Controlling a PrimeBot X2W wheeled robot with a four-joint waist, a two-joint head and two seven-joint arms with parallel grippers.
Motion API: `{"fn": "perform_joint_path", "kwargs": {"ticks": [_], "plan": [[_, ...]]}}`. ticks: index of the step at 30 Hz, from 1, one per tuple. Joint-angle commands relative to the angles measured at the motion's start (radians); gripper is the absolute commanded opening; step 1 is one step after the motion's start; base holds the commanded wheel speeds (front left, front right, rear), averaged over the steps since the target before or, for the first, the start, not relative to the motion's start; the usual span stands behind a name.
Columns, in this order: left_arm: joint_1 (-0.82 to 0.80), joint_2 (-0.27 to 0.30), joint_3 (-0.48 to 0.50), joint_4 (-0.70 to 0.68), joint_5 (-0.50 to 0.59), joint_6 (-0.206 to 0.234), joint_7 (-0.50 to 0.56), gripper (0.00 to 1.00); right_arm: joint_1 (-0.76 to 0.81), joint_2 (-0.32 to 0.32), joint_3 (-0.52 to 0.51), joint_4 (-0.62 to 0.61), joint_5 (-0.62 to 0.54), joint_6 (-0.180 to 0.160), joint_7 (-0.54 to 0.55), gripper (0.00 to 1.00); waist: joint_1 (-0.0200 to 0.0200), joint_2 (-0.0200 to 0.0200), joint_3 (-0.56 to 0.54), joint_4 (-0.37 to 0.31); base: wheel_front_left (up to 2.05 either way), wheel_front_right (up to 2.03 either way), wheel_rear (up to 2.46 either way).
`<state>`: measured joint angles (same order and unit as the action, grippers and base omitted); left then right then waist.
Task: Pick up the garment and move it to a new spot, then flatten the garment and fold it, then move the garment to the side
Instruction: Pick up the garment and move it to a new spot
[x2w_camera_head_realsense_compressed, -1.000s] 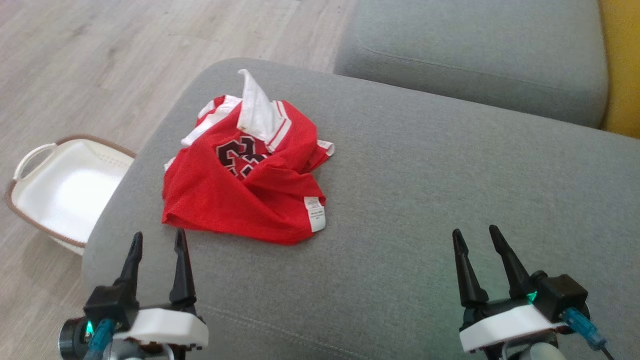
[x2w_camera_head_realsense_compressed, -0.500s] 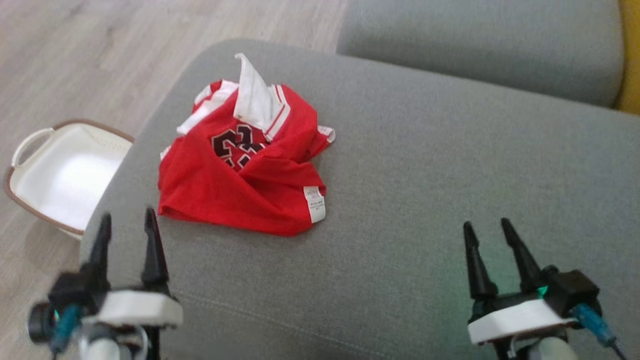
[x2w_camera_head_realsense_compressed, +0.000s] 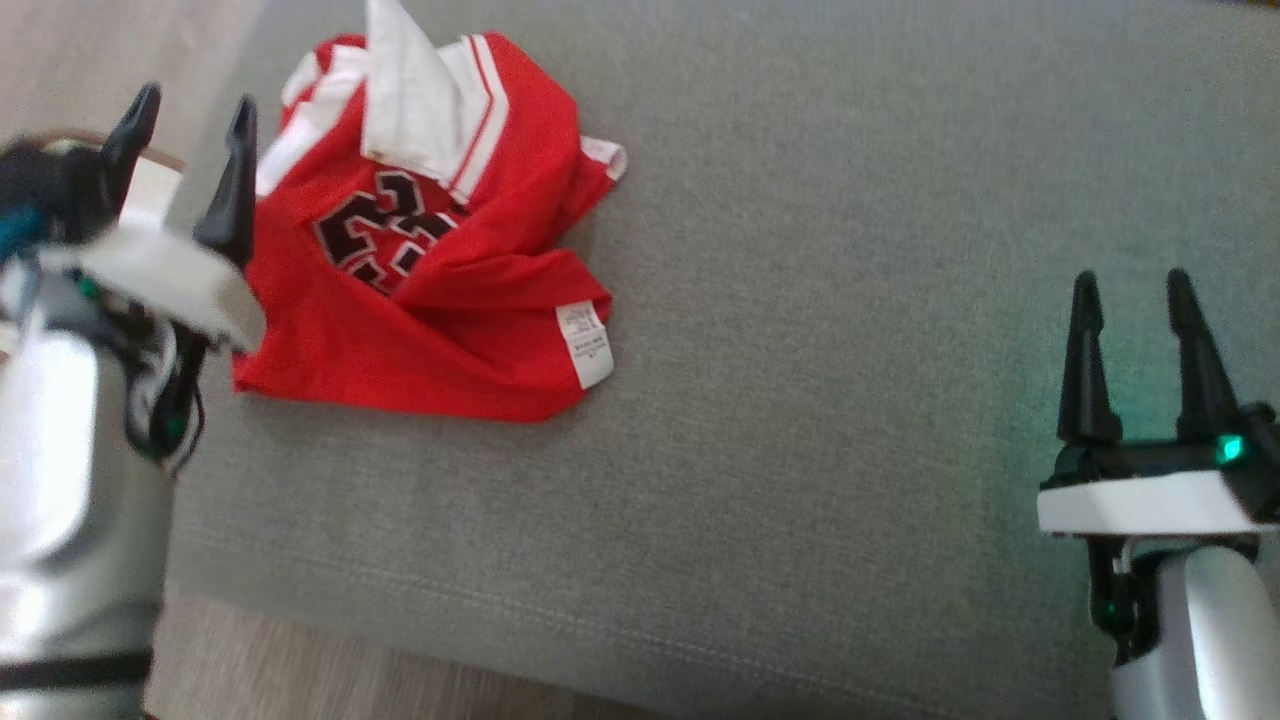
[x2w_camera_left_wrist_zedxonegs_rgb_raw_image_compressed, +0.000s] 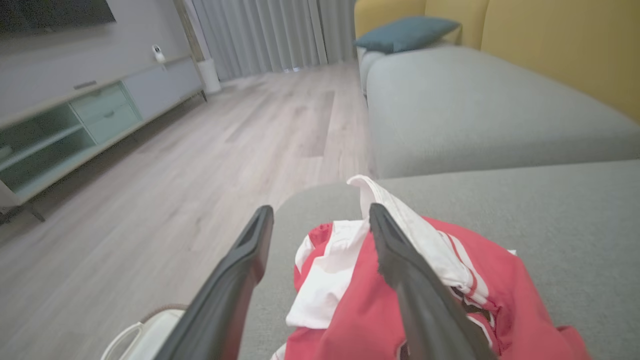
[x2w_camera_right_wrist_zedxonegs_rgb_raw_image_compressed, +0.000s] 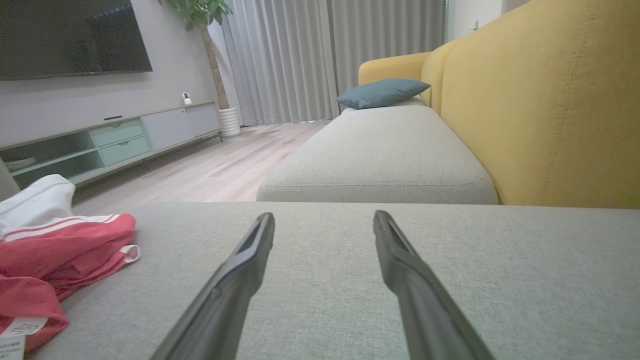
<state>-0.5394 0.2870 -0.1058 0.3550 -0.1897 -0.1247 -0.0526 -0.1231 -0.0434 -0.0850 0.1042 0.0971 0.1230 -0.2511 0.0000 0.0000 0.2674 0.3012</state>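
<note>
Red jersey (x2w_camera_head_realsense_compressed: 430, 300) crumpled far left on grey sofa cushion (x2w_camera_head_realsense_compressed: 850, 300); left gripper (x2w_camera_head_realsense_compressed: 197, 95) spread wide beside it, seemingly for pickup; right gripper (x2w_camera_head_realsense_compressed: 1130, 278) open, well apart.

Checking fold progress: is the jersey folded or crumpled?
Crumpled. The jersey lies bunched in a heap on the cushion, a white part sticking up, its number half hidden, tag showing.

Left gripper (x2w_camera_head_realsense_compressed: 190, 110): two long tapered black fingers (x2w_camera_head_realsense_compressed: 235, 170), white base plate (x2w_camera_head_realsense_compressed: 160, 285), dark cables (x2w_camera_head_realsense_compressed: 165, 400) beneath, glossy silver-grey forearm (x2w_camera_head_realsense_compressed: 60, 480); right gripper (x2w_camera_head_realsense_compressed: 1132, 300): same black tapered pair, white plate, small green light (x2w_camera_head_realsense_compressed: 1228, 449) glowing, pale grey forearm below
</note>
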Motion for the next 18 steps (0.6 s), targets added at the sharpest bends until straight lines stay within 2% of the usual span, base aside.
{"fn": "perform_joint_path", "kwargs": {"ticks": [1, 5, 8, 11, 18], "plan": [[-0.087, 0.071, -0.008, 0.014, -0.037, -0.005, 0.051, 1.0, -0.038, -0.007, 0.019, -0.043, -0.01, 0.008, -0.011, 1.0, 0.0, 0.0, 0.06, -0.032, 0.0, 0.0, 0.0], [-0.218, 0.138, -0.153, 0.1, -0.177, -0.005, 0.161, 1.0, -0.056, -0.007, 0.027, -0.06, -0.014, 0.008, -0.011, 1.0, 0.0, 0.0, 0.101, -0.059, 0.0, 0.0, 0.0], [-0.292, 0.169, -0.227, 0.163, -0.285, -0.006, 0.235, 1.0, -0.062, -0.007, 0.034, -0.068, -0.014, 0.008, -0.011, 1.0, 0.0, 0.0, 0.126, -0.078, 0.0, 0.0, 0.0], [-0.354, 0.2, -0.279, 0.232, -0.339, -0.006, 0.282, 1.0, -0.068, -0.007, 0.039, -0.072, -0.016, 0.008, -0.011, 1.0, 0.0, 0.0, 0.147, -0.099, 0.0, 0.0, 0.0], [-0.441, 0.224, -0.365, 0.361, -0.424, -0.006, 0.314, 1.0, -0.08, -0.007, 0.049, -0.086, -0.012, 0.008, -0.011, 1.0, 0.0, 0.0, 0.187, -0.137, 0.0, 0.0, 0.0]]}}
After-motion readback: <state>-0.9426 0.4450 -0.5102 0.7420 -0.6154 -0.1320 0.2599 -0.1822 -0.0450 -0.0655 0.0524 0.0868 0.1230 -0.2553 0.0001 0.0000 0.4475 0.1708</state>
